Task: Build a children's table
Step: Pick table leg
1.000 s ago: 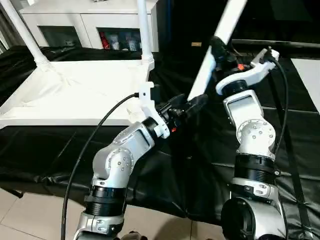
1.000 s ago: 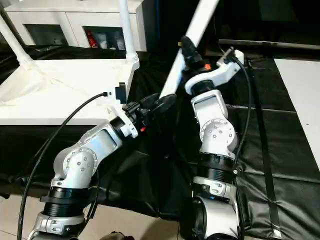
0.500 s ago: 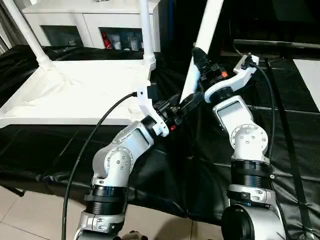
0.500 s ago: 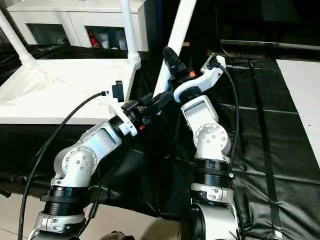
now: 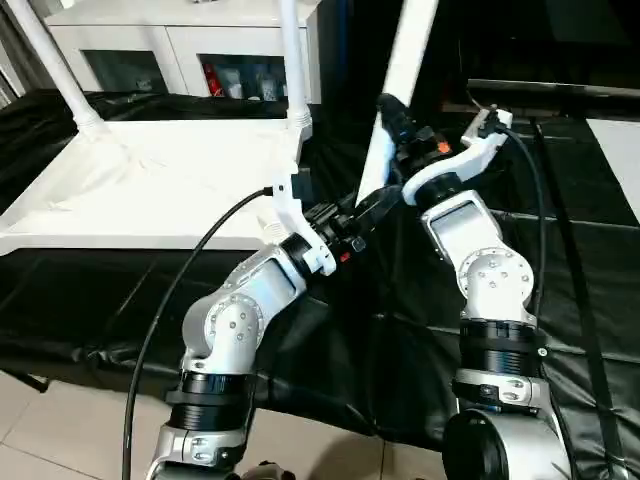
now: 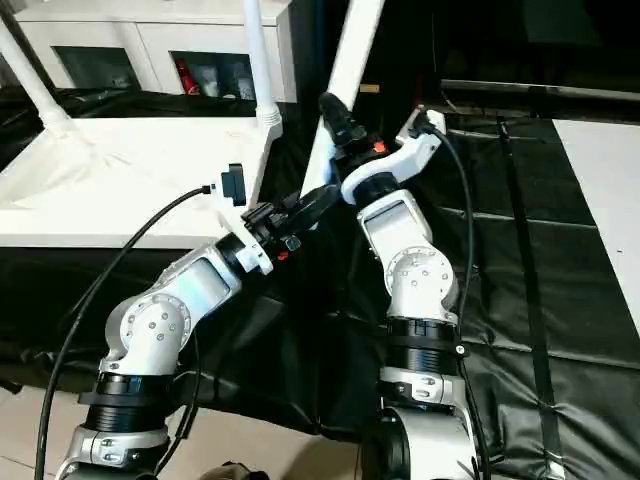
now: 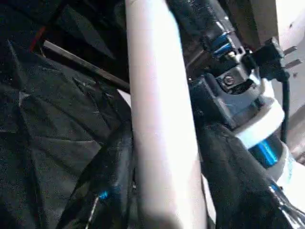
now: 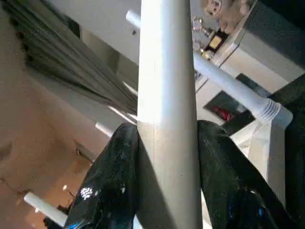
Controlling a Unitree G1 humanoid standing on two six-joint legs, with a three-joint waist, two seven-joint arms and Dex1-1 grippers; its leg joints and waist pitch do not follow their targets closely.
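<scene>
**Tabletop upside down, third leg gripped by both hands**

Tabletop (image 5: 150,185) lies upside down on a surface draped in black cloth (image 5: 80,300), on the robot's left side. It is white plastic, rectangular, with a raised rim and rounded corner sockets. Two white legs already stand in its far sockets: one (image 5: 292,60) at the corner nearest the arms, upright, and one (image 5: 50,65) at the far left corner, leaning. Each leg is long, round and tapered, with a ribbed collar where it meets its socket.

Behind the tabletop stands a white cabinet (image 5: 190,45) with glass doors; small red and other coloured items sit on the shelf behind the glass, too small to tell apart.

A third leg (image 5: 395,95) is held in the air just to the right of the tabletop, apart from it, rising steeply and tilted toward the top of the head views. The right hand (image 8: 167,157) pinches it partway up, a black finger (image 8: 114,176) pressed on each side. The left hand (image 7: 162,171) grips it near its lower end, fingers (image 7: 107,176) against both sides of the shaft. The two hands are close together on the leg.
</scene>
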